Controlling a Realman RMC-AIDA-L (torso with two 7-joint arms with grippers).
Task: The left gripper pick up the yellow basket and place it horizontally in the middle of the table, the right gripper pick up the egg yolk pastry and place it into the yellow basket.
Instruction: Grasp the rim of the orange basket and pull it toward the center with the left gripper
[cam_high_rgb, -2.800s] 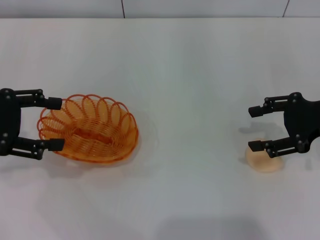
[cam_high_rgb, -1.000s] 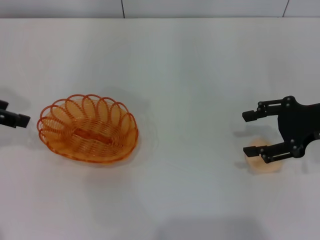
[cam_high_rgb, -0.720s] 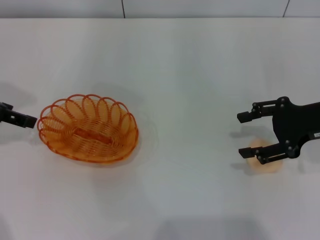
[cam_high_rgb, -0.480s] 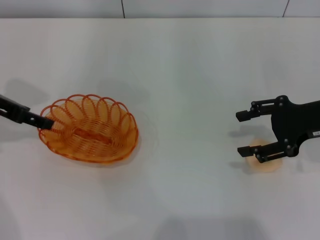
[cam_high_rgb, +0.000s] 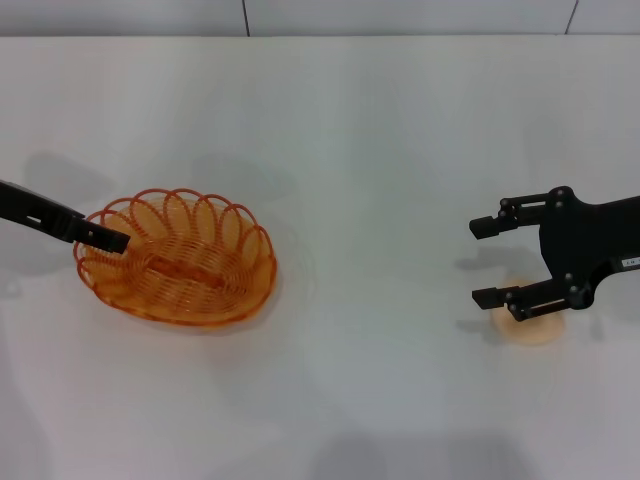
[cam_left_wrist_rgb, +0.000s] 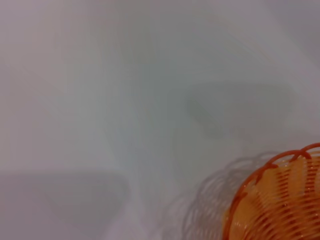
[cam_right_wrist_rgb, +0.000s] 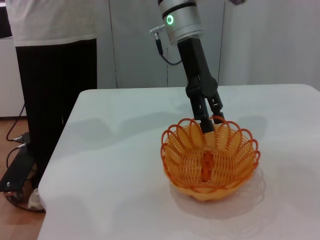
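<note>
The yellow basket (cam_high_rgb: 176, 258) sits upright on the left part of the white table. My left gripper (cam_high_rgb: 118, 241) reaches in from the left edge, turned on its side, with its tip at the basket's left rim. In the right wrist view the left gripper (cam_right_wrist_rgb: 212, 120) stands open, one finger inside the basket (cam_right_wrist_rgb: 210, 157) and one outside the rim. The left wrist view shows only a piece of the basket's rim (cam_left_wrist_rgb: 270, 200). My right gripper (cam_high_rgb: 482, 262) is open and empty, hovering at the right. The egg yolk pastry (cam_high_rgb: 532, 328) lies on the table, partly hidden under its nearer finger.
The white table (cam_high_rgb: 350, 150) runs to a wall at the back. In the right wrist view a person in dark trousers (cam_right_wrist_rgb: 55, 75) stands beyond the table's far left end, and the table's edge (cam_right_wrist_rgb: 55, 150) drops off there.
My left gripper drew back to the left edge, turned on its side and came in to the basket's left rim. My right gripper drifted slightly left above the pastry. The basket stayed put.
</note>
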